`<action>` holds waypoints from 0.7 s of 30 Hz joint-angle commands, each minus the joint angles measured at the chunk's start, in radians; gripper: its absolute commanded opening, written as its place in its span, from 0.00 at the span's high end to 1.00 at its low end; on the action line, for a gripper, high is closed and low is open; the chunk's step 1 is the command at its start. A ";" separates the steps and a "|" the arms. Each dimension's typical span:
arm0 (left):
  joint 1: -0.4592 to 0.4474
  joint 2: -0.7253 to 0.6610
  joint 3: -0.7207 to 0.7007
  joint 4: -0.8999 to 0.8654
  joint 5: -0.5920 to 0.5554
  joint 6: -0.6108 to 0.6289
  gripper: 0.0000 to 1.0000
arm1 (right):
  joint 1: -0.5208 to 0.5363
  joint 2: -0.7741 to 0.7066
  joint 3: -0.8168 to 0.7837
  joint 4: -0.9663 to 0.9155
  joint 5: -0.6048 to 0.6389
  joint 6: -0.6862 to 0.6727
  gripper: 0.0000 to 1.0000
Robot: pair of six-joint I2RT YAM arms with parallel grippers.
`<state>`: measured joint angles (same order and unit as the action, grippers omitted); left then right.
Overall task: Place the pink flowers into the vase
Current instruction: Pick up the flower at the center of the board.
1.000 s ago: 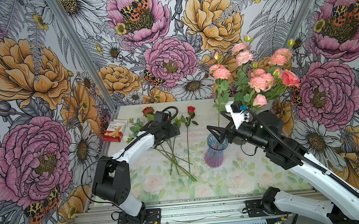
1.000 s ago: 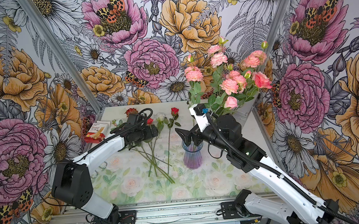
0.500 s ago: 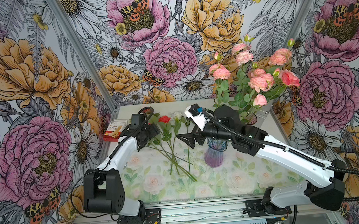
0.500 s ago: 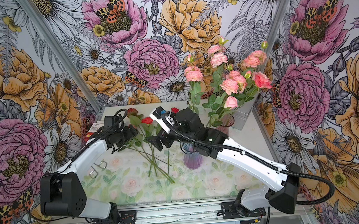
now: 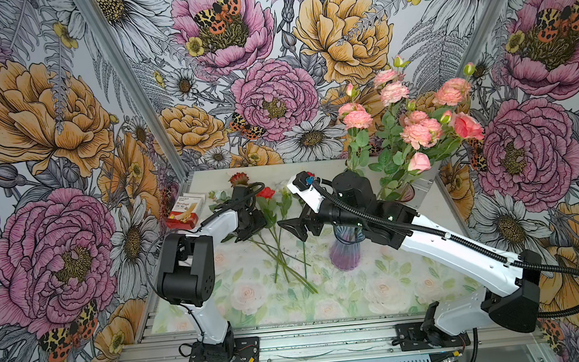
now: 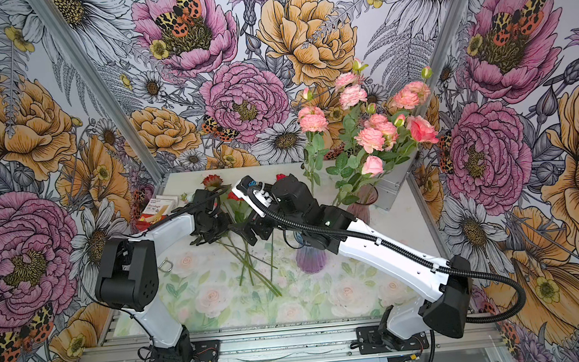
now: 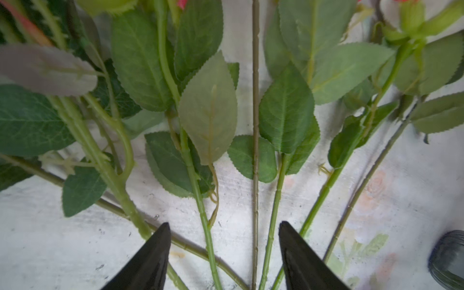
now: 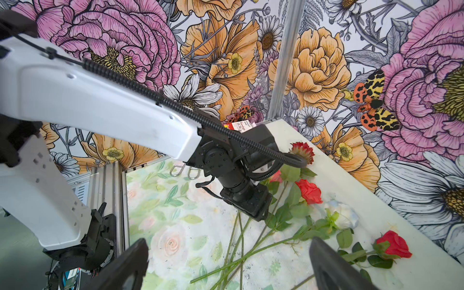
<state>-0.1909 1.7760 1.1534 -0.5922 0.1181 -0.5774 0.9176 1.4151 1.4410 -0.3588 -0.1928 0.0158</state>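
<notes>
The left end effector [image 7: 224, 224] stands parted astride the loose green stems [image 5: 279, 253] on the worktop [image 5: 360, 296], the right end effector [image 8: 227, 241] gaping empty close beside it, with red roses [image 5: 265, 192] beyond and the pink flowers [image 5: 418, 132] upright in the far right corner.

right arm [image 5: 456, 252]: white shells, black joints, black corrugated conduit | left arm [image 5: 219, 222]: same colours, thin black cable | left gripper [image 7: 223, 223]: black tapered fingers

Hidden from you
Right arm [image 5: 438, 244] covers the vase [image 5: 346, 255] at its mouth; your left wrist view cuts the stems [image 7: 255, 125] off below their blooms.
</notes>
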 commanded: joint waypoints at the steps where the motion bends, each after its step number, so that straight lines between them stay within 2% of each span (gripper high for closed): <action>1: -0.006 0.028 0.038 -0.004 -0.032 0.019 0.37 | -0.002 -0.008 0.026 0.012 0.018 -0.018 0.01; 4: -0.006 0.034 0.047 -0.004 -0.043 0.020 0.47 | -0.003 -0.013 0.020 0.012 0.024 -0.019 0.01; 10: -0.009 0.120 0.083 -0.004 -0.049 0.025 0.49 | -0.006 -0.016 0.005 0.020 0.036 -0.018 0.01; 15: -0.009 0.147 0.081 -0.003 -0.065 0.030 0.57 | -0.012 -0.024 -0.008 0.024 0.043 -0.020 0.01; 21: -0.011 0.173 0.092 -0.003 -0.072 0.037 0.84 | -0.019 -0.018 -0.013 0.036 0.039 -0.014 0.01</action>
<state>-0.1944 1.9141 1.2346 -0.5949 0.0669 -0.5526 0.9031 1.4143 1.4410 -0.3561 -0.1673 0.0059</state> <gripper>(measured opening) 0.172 0.993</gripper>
